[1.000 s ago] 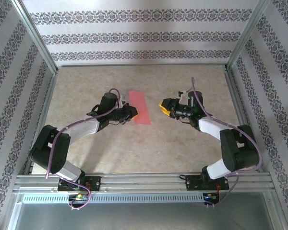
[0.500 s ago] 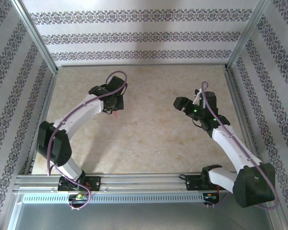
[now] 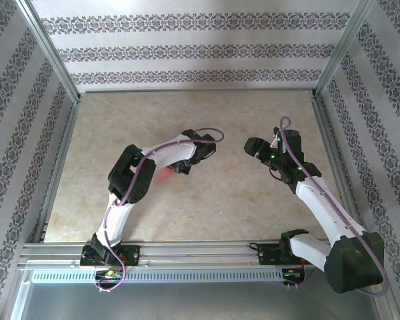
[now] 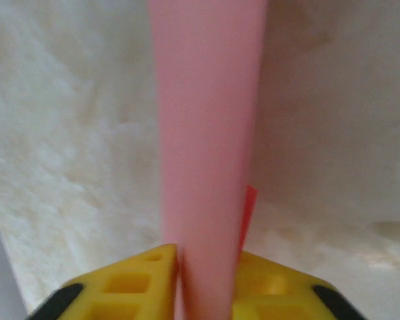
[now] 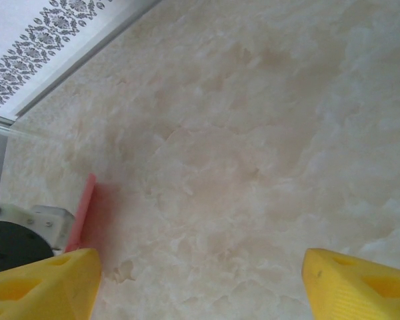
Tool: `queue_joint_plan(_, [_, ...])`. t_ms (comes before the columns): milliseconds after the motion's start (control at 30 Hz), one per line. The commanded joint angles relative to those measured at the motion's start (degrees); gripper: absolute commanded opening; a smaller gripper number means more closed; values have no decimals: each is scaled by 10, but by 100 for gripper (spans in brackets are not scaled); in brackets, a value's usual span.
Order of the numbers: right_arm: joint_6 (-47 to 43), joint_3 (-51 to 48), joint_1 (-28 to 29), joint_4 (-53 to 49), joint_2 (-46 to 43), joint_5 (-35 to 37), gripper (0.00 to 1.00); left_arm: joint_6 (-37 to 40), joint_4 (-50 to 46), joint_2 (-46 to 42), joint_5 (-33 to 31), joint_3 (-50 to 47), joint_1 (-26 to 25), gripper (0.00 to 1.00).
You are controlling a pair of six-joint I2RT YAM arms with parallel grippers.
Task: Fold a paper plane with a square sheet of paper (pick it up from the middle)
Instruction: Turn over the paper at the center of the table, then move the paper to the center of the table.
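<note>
The paper plane (image 4: 207, 133) is a slim folded strip of pink-red paper that runs straight up from between my left gripper's (image 4: 207, 257) yellow fingers (image 4: 130, 280), which are slightly open and opening around its near end. From above, a bit of the pink paper (image 3: 164, 175) shows under the left forearm, just beyond the left gripper (image 3: 190, 160) near the table's middle. My right gripper (image 3: 251, 145) hangs to the right of it, apart, wide open and holding nothing. In the right wrist view its jaws (image 5: 200, 267) frame bare table, with the paper's edge (image 5: 85, 207) at the left.
The beige marbled table (image 3: 207, 213) is fenced by aluminium rails (image 3: 330, 143) and patterned walls (image 3: 187, 50). The left arm's elbow (image 3: 128, 170) is bent low over the left half. A black part of the left arm (image 5: 10, 247) sits at the lower left of the right wrist view.
The left arm has lowered its gripper and shifted it slightly left, carrying the pink paper with it. The right arm lifted back and its jaws widened, then held still.
</note>
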Motion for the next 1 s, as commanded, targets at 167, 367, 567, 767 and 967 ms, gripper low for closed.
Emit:
queue_joint_plan(167, [31, -19, 9, 6, 16, -5, 78, 5, 100, -78, 208, -26, 19, 58])
queue_joint_plan(367, [49, 6, 75, 22, 88, -10, 73, -19, 214, -199, 325, -134, 92, 73])
queue_joint_plan(567, [68, 92, 207, 40, 224, -5, 66, -57, 295, -318, 343, -277, 200, 85])
queue_joint_plan(767, [66, 211, 309, 47, 370, -12, 58, -92, 377, -425, 369, -409, 304, 97])
queue_joint_plan(967, [55, 321, 362, 42, 487, -41, 55, -105, 415, -503, 386, -485, 374, 99])
